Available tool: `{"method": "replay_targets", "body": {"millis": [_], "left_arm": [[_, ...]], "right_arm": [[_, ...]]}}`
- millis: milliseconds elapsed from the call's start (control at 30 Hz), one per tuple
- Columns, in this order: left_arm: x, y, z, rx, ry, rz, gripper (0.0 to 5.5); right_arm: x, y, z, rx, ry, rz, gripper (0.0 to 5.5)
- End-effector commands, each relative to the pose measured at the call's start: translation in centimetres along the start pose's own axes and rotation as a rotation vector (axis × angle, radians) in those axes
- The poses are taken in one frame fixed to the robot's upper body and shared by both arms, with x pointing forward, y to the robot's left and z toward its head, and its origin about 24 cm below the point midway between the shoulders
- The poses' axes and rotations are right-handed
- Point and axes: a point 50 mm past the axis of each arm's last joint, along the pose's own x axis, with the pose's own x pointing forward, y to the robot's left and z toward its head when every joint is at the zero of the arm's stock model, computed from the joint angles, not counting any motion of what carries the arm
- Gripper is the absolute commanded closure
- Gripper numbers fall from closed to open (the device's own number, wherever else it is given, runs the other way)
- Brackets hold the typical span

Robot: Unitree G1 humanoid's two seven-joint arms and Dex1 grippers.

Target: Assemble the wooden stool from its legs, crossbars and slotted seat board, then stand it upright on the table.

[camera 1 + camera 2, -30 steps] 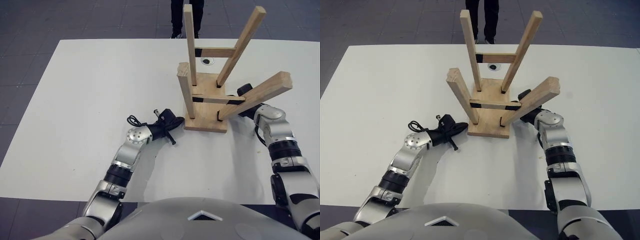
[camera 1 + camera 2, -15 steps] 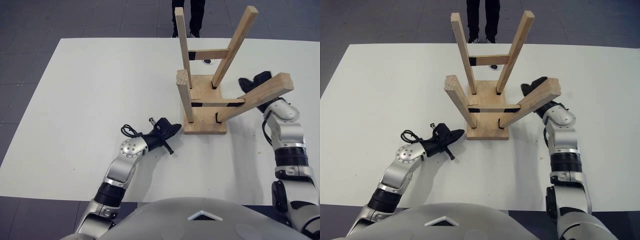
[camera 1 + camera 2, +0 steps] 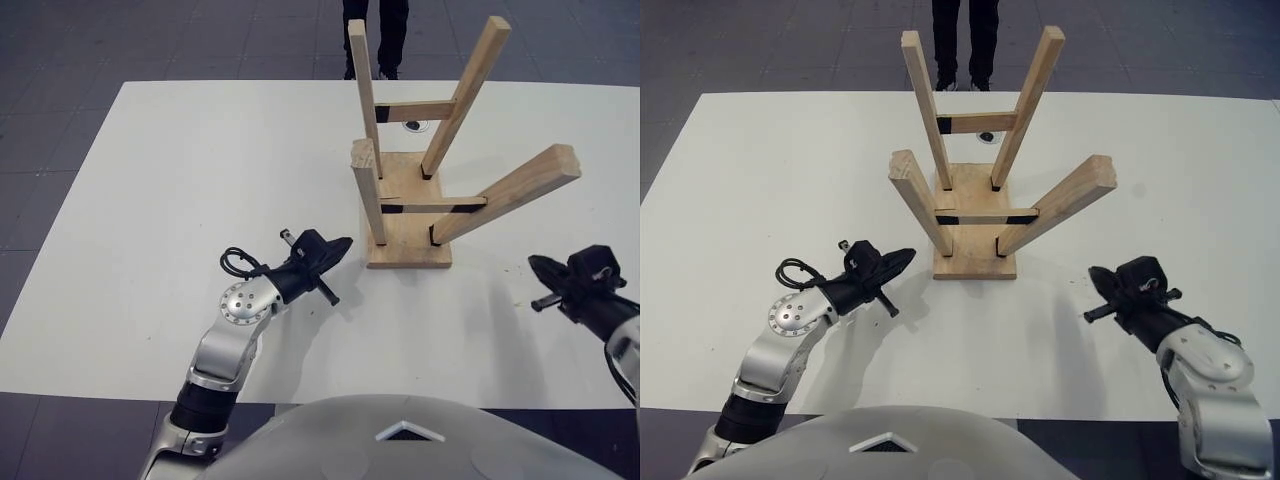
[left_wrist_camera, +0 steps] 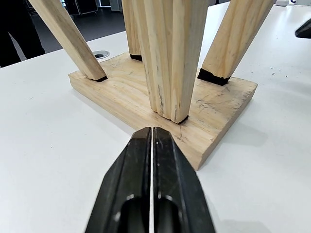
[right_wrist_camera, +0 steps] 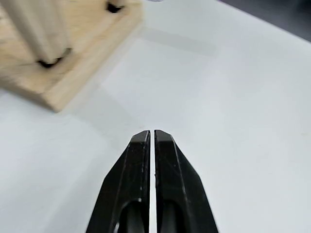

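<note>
We have the pale wooden stool (image 3: 971,198) assembled but inverted: oblong seat board (image 3: 410,252) flat on the white surface (image 3: 150,200), nearer the far edge, legs (image 3: 370,195) and crossbars (image 3: 435,204) pointing up. Left tool (image 3: 343,242) is pinched closed and empty, just off the board's near left corner. Right tool (image 3: 533,262) is closed and empty over the table right of the stool, well apart. We judge the flip remains. It needs both tools opened, opposite legs gripped, and the stool tipped over.
</note>
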Motion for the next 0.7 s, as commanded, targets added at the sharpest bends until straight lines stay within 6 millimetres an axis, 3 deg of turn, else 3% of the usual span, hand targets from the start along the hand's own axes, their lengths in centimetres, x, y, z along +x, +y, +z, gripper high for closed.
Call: {"method": "replay_targets", "body": {"millis": [33, 200, 367, 467, 633, 700], "left_arm": [[-0.7, 0.6, 0.5, 0.018, -0.020, 0.024, 5.40], [-1.6, 0.9, 0.4, 0.044, -0.019, 0.040, 5.40], [-1.6, 0.8, -0.2, 0.028, -0.001, 0.049, 5.40], [-1.6, 0.7, -0.3, 0.027, 0.001, 0.051, 5.40], [-1.7, 0.3, -0.5, 0.015, 0.002, 0.062, 5.40], [-1.7, 0.2, -0.6, 0.010, 0.002, 0.068, 5.40]], "right_arm": [[-1.3, 2.2, 2.1, -0.003, -0.088, 0.188, 5.37], [-0.1, 5.0, 5.4, -0.021, -0.344, 0.269, 5.37], [1.1, 6.7, 8.5, -0.060, -0.606, 0.175, 5.37], [2.2, 7.7, 8.7, -0.080, -0.652, 0.092, 5.37], [4.8, 9.1, 8.6, -0.300, -0.715, -0.187, 5.37], [6.0, 9.5, 8.0, -0.283, -0.690, -0.254, 5.37]]}}
